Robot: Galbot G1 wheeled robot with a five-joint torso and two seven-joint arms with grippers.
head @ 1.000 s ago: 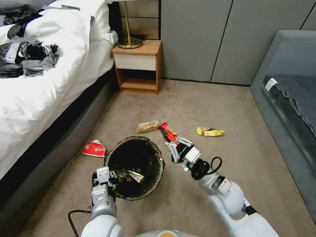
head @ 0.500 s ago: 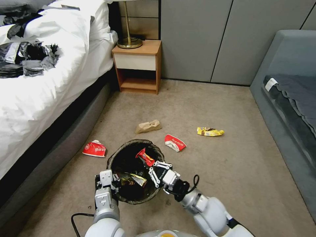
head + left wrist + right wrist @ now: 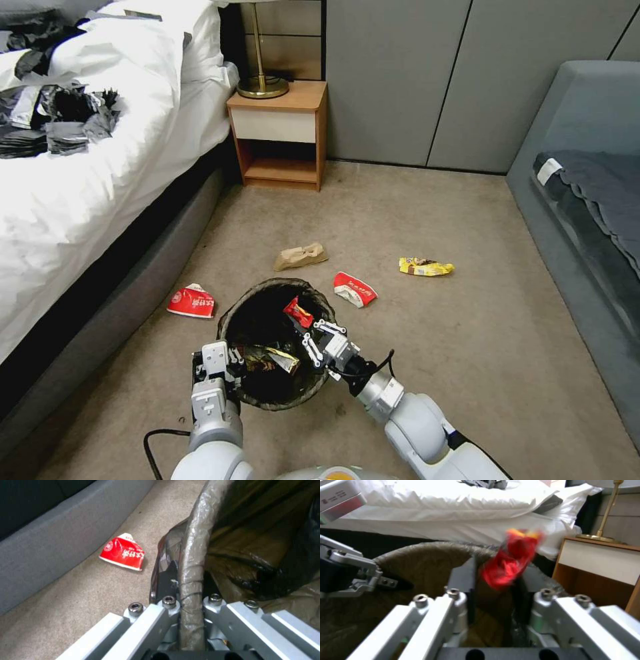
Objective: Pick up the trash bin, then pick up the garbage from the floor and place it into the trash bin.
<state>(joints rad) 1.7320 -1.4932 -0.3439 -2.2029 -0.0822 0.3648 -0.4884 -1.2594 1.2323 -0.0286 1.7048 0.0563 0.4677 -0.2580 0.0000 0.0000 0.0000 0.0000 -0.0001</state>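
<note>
My left pincer clenches the near rim of the round dark-lined trash bin; my right pincer, over its middle, releases a red crumpled wrapper.

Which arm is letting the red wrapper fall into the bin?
The right. Its tool is over the open bin with the red wrapper falling from its fingers. The left tool is clamped on the bin's rim, holding it, so it is not free.
</note>
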